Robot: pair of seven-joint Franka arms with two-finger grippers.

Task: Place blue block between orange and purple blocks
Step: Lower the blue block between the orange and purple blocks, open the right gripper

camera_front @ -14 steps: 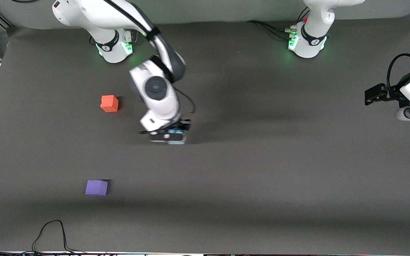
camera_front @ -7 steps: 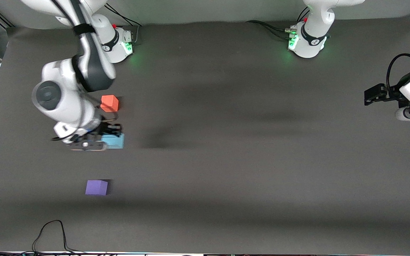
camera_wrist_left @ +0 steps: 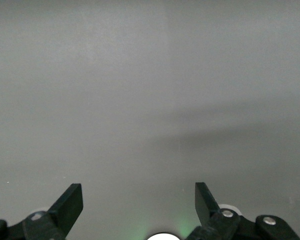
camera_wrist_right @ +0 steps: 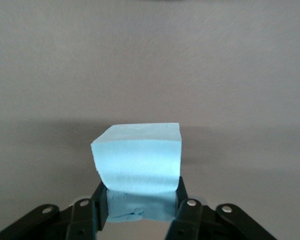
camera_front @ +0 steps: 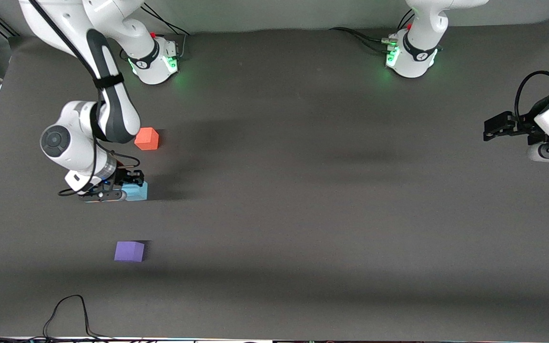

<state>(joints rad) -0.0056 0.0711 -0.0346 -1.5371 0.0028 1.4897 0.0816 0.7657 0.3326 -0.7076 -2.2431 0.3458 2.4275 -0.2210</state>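
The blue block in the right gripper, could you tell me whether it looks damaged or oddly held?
The blue block is pinched low between the right gripper fingers, and its foam looks squeezed and creased there. Otherwise it sits square; nothing else stands out.

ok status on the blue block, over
Right gripper shut on blue block, between orange block and purple block. Left gripper open, waiting. Nothing in the way.

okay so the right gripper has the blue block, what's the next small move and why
Probably lower it and open. The right gripper is shut on the blue block, already over the gap between the orange block and the purple block, roughly in line with both. The left gripper waits open at its own end of the table.
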